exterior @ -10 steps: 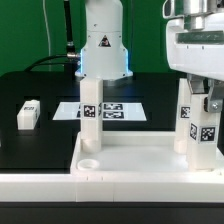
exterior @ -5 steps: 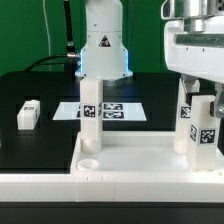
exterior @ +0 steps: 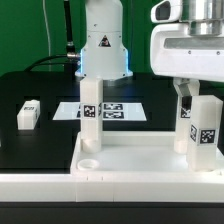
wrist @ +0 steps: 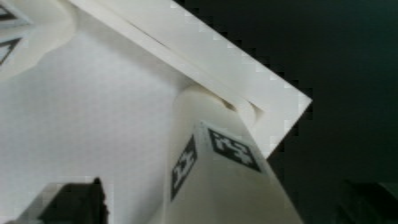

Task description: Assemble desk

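Note:
The desk top (exterior: 135, 160) is a white tray lying low in the exterior view. Three legs stand upright in it: one at the back left (exterior: 90, 118), one at the back right (exterior: 185, 122), and one nearer on the right (exterior: 207, 135). My gripper (exterior: 197, 92) hangs just above that nearer leg, open. In the wrist view the tagged leg (wrist: 231, 165) stands between my dark fingertips (wrist: 71, 203), with a gap on each side. A fourth leg (exterior: 28, 113) lies loose on the black table at the left. The front-left socket (exterior: 88, 160) holds nothing.
The marker board (exterior: 112, 110) lies flat behind the desk top. The arm's white base (exterior: 104, 45) stands at the back. A long white wall (exterior: 100, 188) runs along the front of the desk top.
The jaws have opened and let go of the nearer right leg. The gripper has stayed nearly in place. The leg stays upright.

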Controlling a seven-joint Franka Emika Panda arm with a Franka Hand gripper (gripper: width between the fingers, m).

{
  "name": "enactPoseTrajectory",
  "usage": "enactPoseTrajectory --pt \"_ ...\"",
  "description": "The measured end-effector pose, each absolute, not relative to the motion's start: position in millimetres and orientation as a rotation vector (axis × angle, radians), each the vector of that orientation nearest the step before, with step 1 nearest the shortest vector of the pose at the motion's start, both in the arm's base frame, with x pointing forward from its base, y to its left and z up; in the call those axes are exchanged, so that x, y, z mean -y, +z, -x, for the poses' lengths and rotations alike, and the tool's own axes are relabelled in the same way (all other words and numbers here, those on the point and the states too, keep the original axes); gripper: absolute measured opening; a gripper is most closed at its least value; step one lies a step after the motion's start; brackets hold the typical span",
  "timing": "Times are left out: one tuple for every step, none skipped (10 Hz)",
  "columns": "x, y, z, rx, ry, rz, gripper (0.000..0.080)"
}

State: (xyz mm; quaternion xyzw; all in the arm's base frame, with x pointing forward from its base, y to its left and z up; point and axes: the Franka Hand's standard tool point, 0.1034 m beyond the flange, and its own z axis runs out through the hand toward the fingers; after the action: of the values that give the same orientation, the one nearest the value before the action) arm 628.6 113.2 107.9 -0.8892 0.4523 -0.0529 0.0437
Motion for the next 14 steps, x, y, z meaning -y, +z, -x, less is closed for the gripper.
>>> enactPoseTrajectory --pt "-114 107.8 -628 -1.254 -0.17 2.788 0.0648" --pt "-113 107.9 -629 -1.143 -0.178 2.845 0.0648" --pt "-112 108.3 -629 -1.058 -0.184 2.882 0.0648" --pt "-112 109.0 -630 -0.96 -0.19 2.924 0.0648" --pt "-112 109.7 -630 -0.878 -0.198 2.96 0.0648" --pt "-112 110.2 -631 -0.763 -0.206 3.003 0.0648" --pt "-111 110.5 -631 -0.666 -0.21 3.031 0.0648" --pt "-109 110.5 -632 -0.563 -0.212 3.058 0.0648" --pt "-108 110.4 -632 -0.496 -0.214 3.075 0.0648" --pt "-106 110.4 -632 -0.36 -0.217 3.105 0.0648" --pt "-106 110.4 -632 -0.315 -0.217 3.112 0.0648" --pt "-103 110.4 -633 -0.135 -0.219 3.14 0.0648" --pt "-101 110.4 -633 -0.068 -0.219 3.149 0.0648" --pt "-101 110.4 -633 -0.069 -0.219 3.149 0.0621"
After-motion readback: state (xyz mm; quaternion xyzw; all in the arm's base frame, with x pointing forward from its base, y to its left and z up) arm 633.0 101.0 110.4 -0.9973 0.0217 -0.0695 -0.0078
